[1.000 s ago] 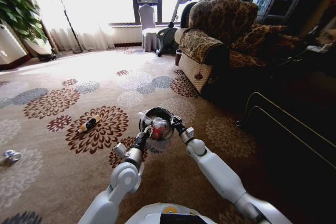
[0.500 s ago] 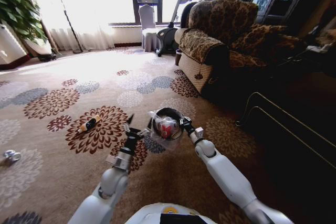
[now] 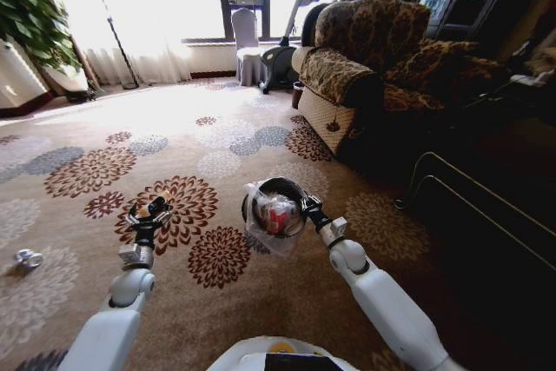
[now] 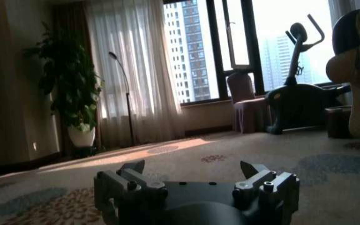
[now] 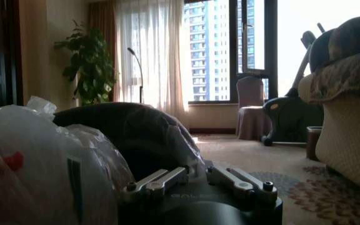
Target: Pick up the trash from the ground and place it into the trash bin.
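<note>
- Right gripper (image 3: 304,206): clamped on the rim of the trash bin (image 3: 280,186), holding it out in front of the robot above the carpet (image 3: 78,293). In the right wrist view the fingers (image 5: 161,180) lie pressed together against the dark rim.
- Left gripper (image 3: 149,217): spread wide and holding nothing, extended low to the robot's left, directly over or just short of the yellow-black packet (image 3: 155,206); whether it touches the packet cannot be told. The left wrist view confirms the fingertips (image 4: 133,168) well apart with bare carpet between them.
- Trash bin contents: a red-and-white piece (image 3: 276,213) shows through the pale liner (image 3: 269,236). The liner bulges and sags below the rim.
- Remaining litter: the packet lies on a dark red flower motif, well apart from the bin. A silvery foil ball (image 3: 28,258) sits farther left, near the head view's edge.
- Risk, judged: the bin hangs from a pinch at one side of its rim. A swing of the right arm could tilt it and spill the contents, or let the liner slip off.
- Risk, judged: the packet is flat and narrow on pile carpet. A descent slightly off its centre could push it aside or close on carpet alone.
- Arm pose: the left arm reaches forward and down, nearly straight. The right arm extends forward, wrist raised, bin at mid-view.
</note>
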